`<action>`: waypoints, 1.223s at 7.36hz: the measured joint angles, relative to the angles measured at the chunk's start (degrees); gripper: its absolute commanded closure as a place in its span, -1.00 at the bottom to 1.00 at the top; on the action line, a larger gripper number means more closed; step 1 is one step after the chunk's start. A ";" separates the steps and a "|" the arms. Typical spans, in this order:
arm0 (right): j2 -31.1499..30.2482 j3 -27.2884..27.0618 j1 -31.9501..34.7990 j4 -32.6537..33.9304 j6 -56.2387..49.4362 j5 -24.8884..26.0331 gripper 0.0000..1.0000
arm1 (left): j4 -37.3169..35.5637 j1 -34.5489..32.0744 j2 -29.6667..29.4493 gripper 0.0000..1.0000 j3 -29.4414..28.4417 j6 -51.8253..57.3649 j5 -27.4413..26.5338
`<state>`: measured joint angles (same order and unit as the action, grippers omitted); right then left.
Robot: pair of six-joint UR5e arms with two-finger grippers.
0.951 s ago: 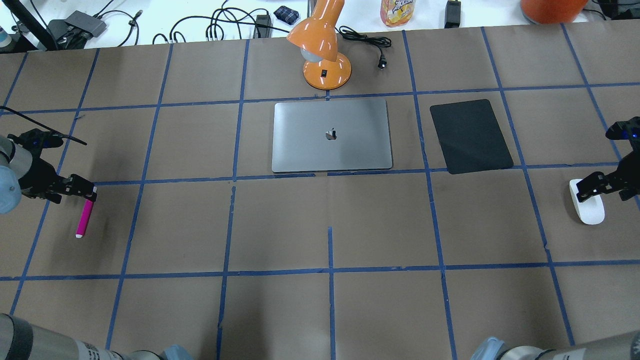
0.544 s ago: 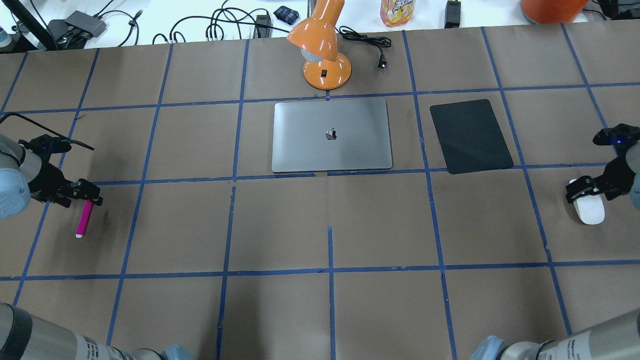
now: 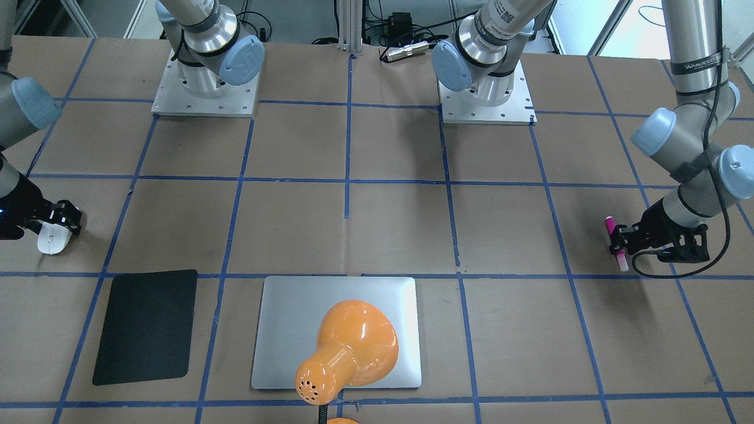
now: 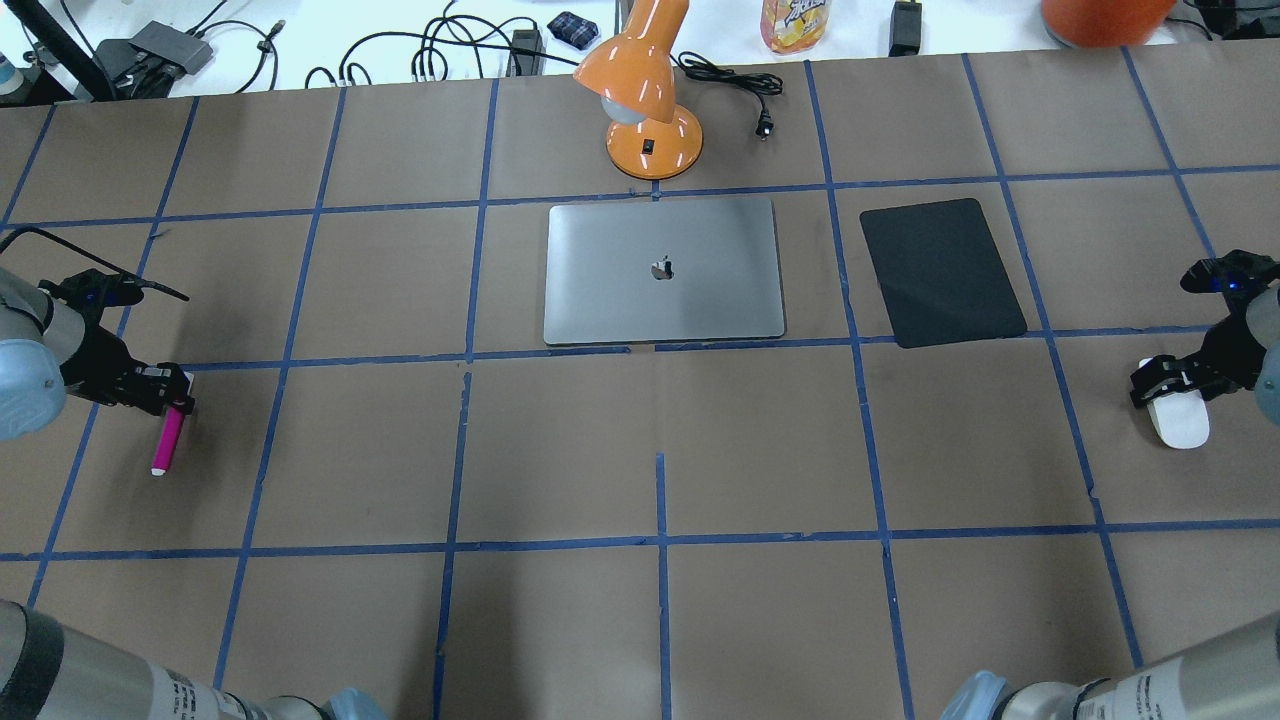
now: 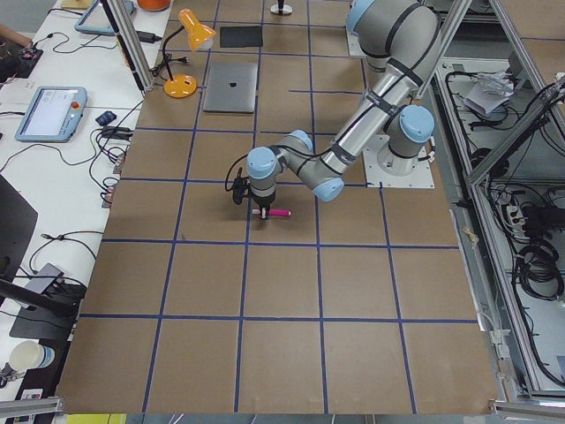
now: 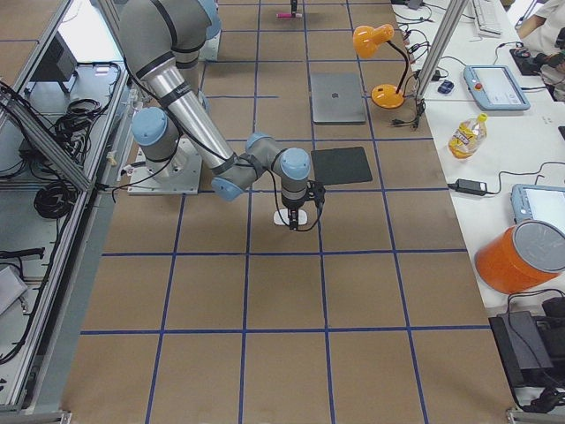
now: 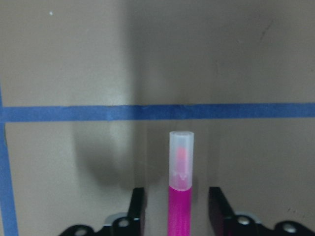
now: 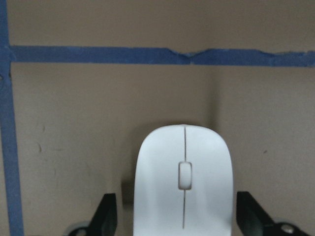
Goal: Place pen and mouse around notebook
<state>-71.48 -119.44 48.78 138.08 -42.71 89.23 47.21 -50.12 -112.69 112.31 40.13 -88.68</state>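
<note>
The magenta pen (image 4: 167,438) lies on the table at the far left, its clear cap (image 7: 181,160) pointing away from the wrist. My left gripper (image 4: 168,385) is low over its upper end, open, a finger (image 7: 138,206) on each side with gaps showing. At the far right lies the white mouse (image 4: 1180,425), and my right gripper (image 4: 1163,385) straddles its rear, open, with both fingers (image 8: 106,216) clear of the mouse (image 8: 183,182). The silver notebook (image 4: 664,270) lies closed at the table's centre back, far from both grippers.
An orange desk lamp (image 4: 650,130) stands just behind the notebook, with its cord (image 4: 735,85) trailing right. A black mat (image 4: 940,272) lies to the right of the notebook. Cables and a bottle (image 4: 795,22) sit on the white bench beyond the table's back edge.
Both grippers have come down over their objects: the left onto the pen's upper end, the right onto the mouse's rear. Pen and mouse have not moved.
</note>
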 measured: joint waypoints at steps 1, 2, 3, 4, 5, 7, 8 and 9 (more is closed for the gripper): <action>-0.03 0.00 0.00 -0.15 0.00 -0.01 -0.15 | -0.01 -0.01 -0.03 0.26 0.01 0.02 0.00; -0.15 0.10 0.00 -0.45 0.03 0.02 -0.12 | -0.02 0.00 -0.05 0.60 0.01 0.03 0.00; -0.42 0.43 0.01 -1.32 0.15 0.09 -0.13 | -0.01 0.00 -0.06 0.79 0.00 0.02 0.00; -0.77 1.06 0.15 -2.62 0.32 0.15 -0.15 | -0.02 0.01 -0.10 1.00 -0.01 -0.02 0.01; -1.14 2.14 0.51 -3.85 0.57 0.18 -0.15 | -0.04 0.04 -0.12 1.00 -0.01 -0.06 0.04; -1.73 6.27 3.93 -6.73 2.59 0.20 -0.14 | 0.16 0.09 0.02 1.00 -0.12 -0.29 -0.15; -1.63 9.49 7.84 -8.93 4.75 0.23 -0.14 | 0.64 -0.01 0.53 1.00 -0.35 -0.55 -0.27; -0.86 13.56 12.43 -11.82 8.24 0.22 -0.15 | 1.22 -0.32 1.35 1.00 -0.47 -0.74 -0.32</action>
<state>-72.33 -105.88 61.21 126.26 -34.48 89.45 48.43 -50.43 -111.34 111.85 39.39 -89.00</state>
